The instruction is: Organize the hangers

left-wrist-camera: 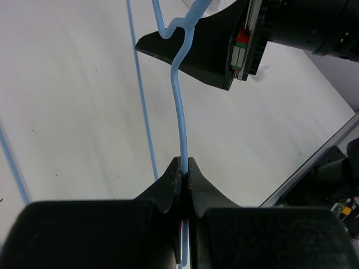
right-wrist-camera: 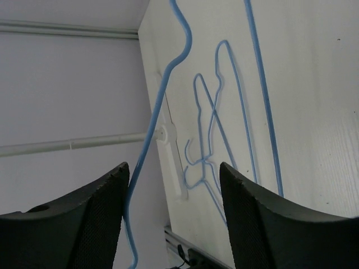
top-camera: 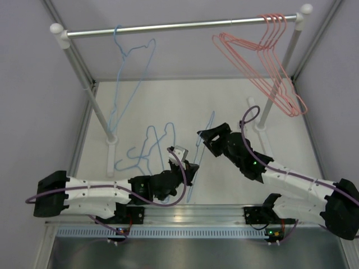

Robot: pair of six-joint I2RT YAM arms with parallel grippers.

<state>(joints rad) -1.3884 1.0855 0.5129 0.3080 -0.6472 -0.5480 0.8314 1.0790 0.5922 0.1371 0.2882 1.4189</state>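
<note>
On the rail [top-camera: 168,26] hang four pink hangers [top-camera: 263,61] and one blue hanger [top-camera: 130,78]; below it lie two blue ones [top-camera: 147,151]; left gripper [left-wrist-camera: 184,162] clamps the fourth hanger [left-wrist-camera: 180,112], right gripper [right-wrist-camera: 174,165] splayed, empty

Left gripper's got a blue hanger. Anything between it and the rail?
Nothing visible blocks it. Only the right gripper, open, is close, at the held hanger's hook end. The rail is bare between the hung blue hanger and the pink hangers.
</note>
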